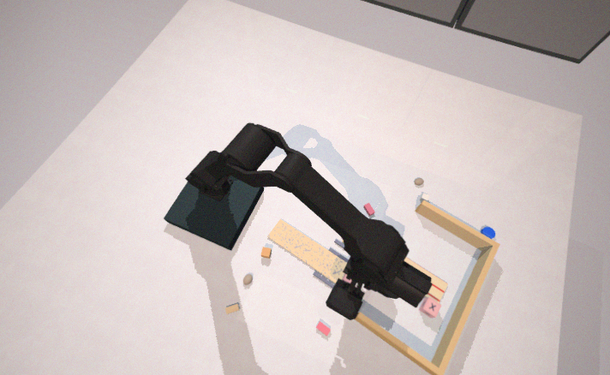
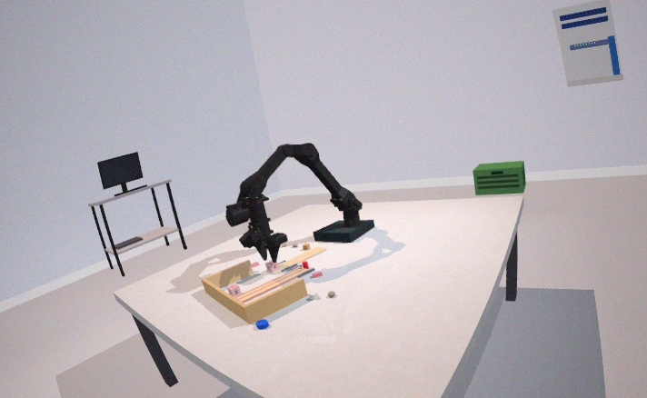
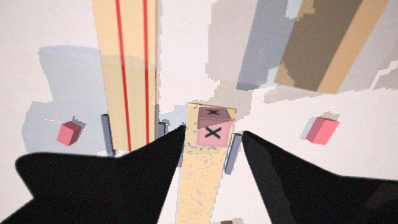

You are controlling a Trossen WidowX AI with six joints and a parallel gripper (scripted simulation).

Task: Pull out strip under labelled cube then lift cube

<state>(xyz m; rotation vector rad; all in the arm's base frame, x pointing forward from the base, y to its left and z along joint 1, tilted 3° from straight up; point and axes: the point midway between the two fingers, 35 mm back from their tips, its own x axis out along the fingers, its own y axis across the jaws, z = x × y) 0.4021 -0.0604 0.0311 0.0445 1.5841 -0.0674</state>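
A pink cube marked X (image 2: 272, 267) (image 3: 213, 132) sits on the far end of the speckled tan strip (image 1: 302, 244) (image 2: 307, 255) (image 3: 199, 185). The strip reaches back toward the robot's base. My gripper (image 2: 271, 260) (image 3: 213, 133) is partly open, pointing down just over this cube, with one fingertip on each side and gaps visible in the wrist view. The arm mostly hides this cube in the top view. A tan strip with red lines (image 2: 273, 286) (image 3: 134, 30) lies beside the speckled one. A second pink X cube (image 1: 431, 307) (image 2: 233, 290) is near its far end.
A wooden three-sided frame (image 1: 468, 305) (image 2: 279, 301) surrounds the far end of the red-lined strip. Short grey rails (image 3: 233, 154) flank the strips. Pink blocks (image 1: 323, 328) (image 3: 323, 131), an orange cube (image 1: 266, 252), pebbles (image 1: 248, 278) and a blue disc (image 1: 487, 232) (image 2: 262, 323) lie around.
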